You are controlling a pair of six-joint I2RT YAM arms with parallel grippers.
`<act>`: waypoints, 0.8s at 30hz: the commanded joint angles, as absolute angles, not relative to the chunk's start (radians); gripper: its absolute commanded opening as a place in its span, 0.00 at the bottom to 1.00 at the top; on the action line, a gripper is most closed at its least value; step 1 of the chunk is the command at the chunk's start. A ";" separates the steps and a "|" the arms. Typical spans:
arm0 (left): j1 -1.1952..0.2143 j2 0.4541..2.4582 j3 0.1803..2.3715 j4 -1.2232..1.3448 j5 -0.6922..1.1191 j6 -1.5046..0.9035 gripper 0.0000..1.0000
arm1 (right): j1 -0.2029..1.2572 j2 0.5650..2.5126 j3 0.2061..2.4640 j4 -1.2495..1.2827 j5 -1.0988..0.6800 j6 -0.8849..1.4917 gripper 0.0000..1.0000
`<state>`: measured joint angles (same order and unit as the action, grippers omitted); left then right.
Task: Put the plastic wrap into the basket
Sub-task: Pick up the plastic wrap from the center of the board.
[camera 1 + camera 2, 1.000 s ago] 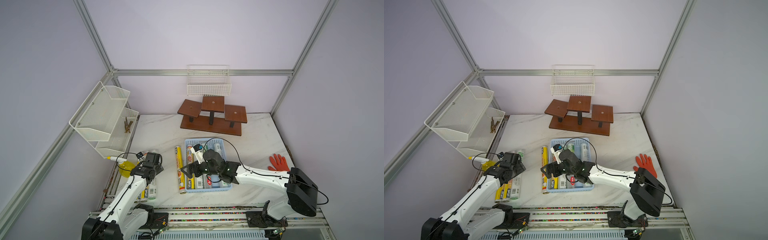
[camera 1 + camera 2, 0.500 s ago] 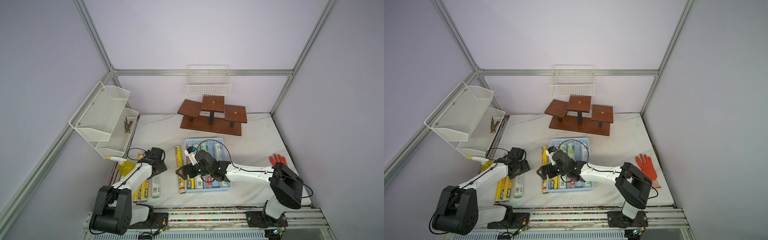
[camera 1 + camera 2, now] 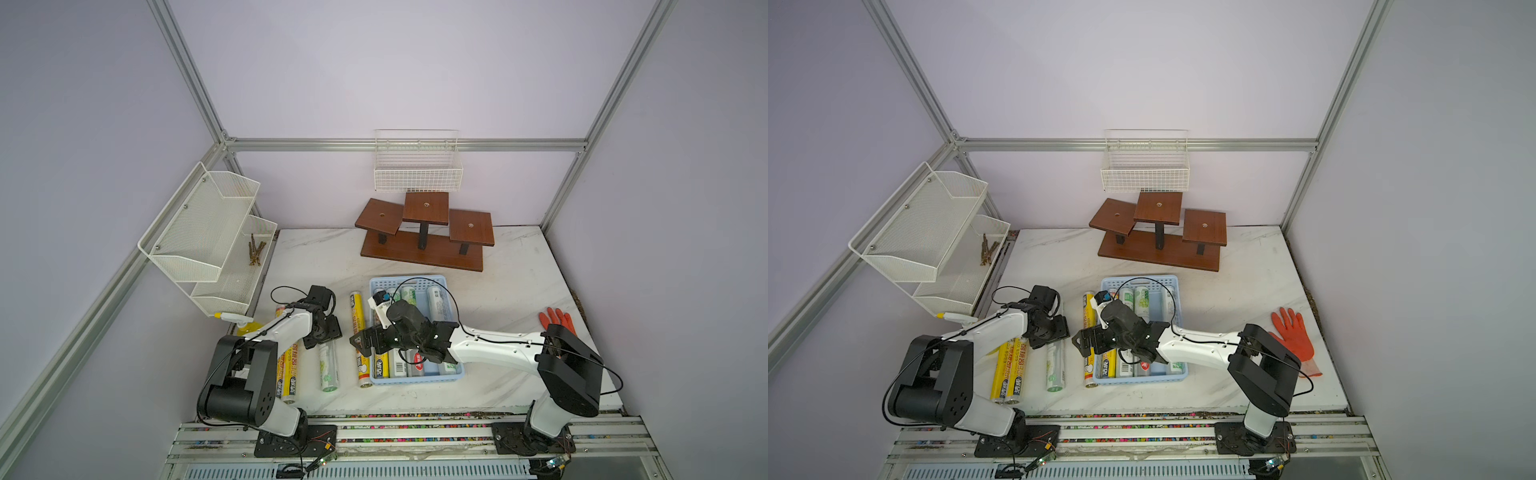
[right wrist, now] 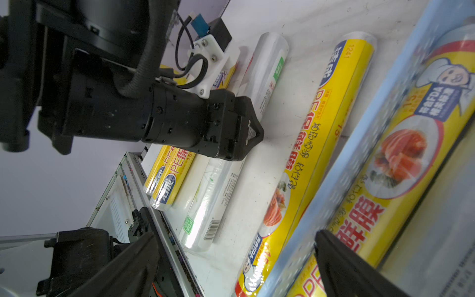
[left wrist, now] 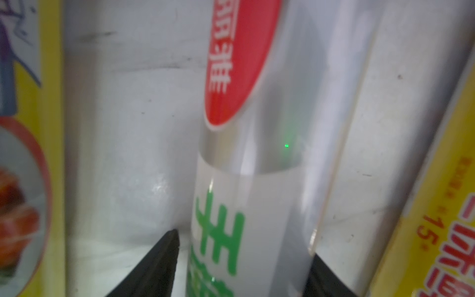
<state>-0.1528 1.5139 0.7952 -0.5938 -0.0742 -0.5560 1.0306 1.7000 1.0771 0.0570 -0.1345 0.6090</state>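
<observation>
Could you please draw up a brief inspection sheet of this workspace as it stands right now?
Surface: white marbled table, grey veining.
Job's things: light blue basket holds several rolls; outside lie a yellow roll beside it, a silvery-white roll, two yellow rolls.
Clutter: orange glove, yellow spray bottle, wooden stand.
Grippers: left gripper straddles the silvery-white roll, not plainly clamped; right gripper open, empty, over the basket's wall.
Cables: black wrist cable loops above the basket; no snag seen.
Surroundings: wire-grid basket at the back, mesh rack at the side.
</observation>
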 commanded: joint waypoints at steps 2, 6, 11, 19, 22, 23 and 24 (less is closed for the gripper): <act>-0.152 1.537 0.828 -0.617 -0.056 -0.503 0.64 | 1.038 1.679 1.056 0.063 -0.095 0.613 0.99; -0.152 1.544 0.839 -0.635 -0.038 -0.499 0.60 | 1.038 1.671 1.052 0.051 -0.090 0.607 0.99; -0.170 1.537 0.843 -0.663 -0.066 -0.497 0.58 | 1.038 1.671 1.055 0.053 -0.098 0.606 0.99; -0.205 1.575 0.854 -0.690 -0.113 -0.484 0.50 | 1.038 1.655 1.056 0.030 -0.083 0.604 0.99; -0.217 1.569 0.863 -0.701 -0.121 -0.486 0.44 | 1.037 1.635 1.049 0.016 -0.066 0.598 0.99; -0.222 1.559 0.866 -0.707 -0.127 -0.489 0.43 | 1.037 1.626 1.048 0.009 -0.055 0.597 0.99; -0.230 1.542 0.872 -0.717 -0.133 -0.492 0.42 | 1.037 1.613 1.042 0.006 -0.041 0.597 0.99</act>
